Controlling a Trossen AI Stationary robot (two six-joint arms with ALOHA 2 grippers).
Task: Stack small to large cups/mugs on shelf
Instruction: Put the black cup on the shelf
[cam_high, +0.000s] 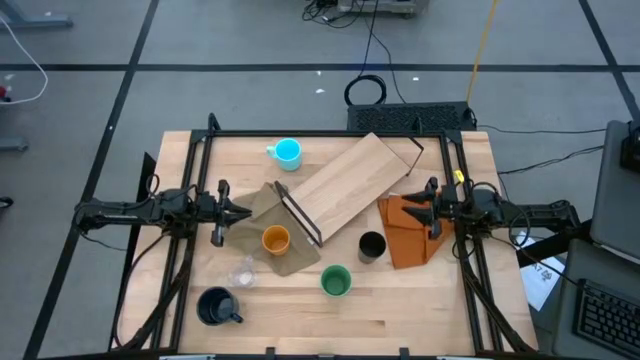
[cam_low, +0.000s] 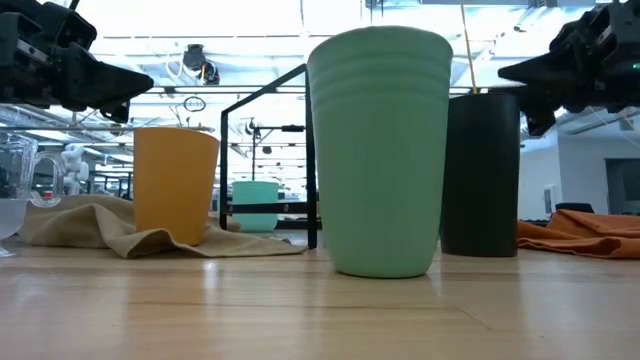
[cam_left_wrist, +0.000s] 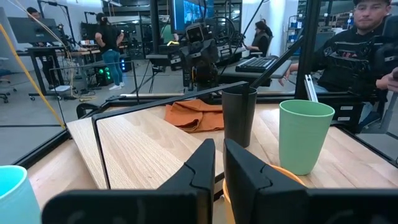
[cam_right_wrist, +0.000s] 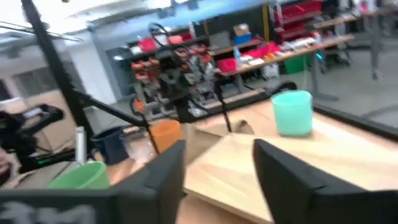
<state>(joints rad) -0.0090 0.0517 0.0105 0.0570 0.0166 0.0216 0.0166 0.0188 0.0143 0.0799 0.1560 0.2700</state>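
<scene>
The plywood shelf lies slantwise mid-table, its black frame end over the olive cloth. The orange cup stands on that cloth. On the table stand the cyan mug, clear cup, green cup, black tumbler and dark mug. My left gripper hovers level at the table's left, shut, with only a slit between its fingers. My right gripper hovers level at the right above the orange cloth, open. Neither holds anything.
Black frame rails run along the table's far edge and down both sides past the arms. A folded orange cloth lies at the right. Bare wood shows along the near edge right of the green cup. People sit beyond the table.
</scene>
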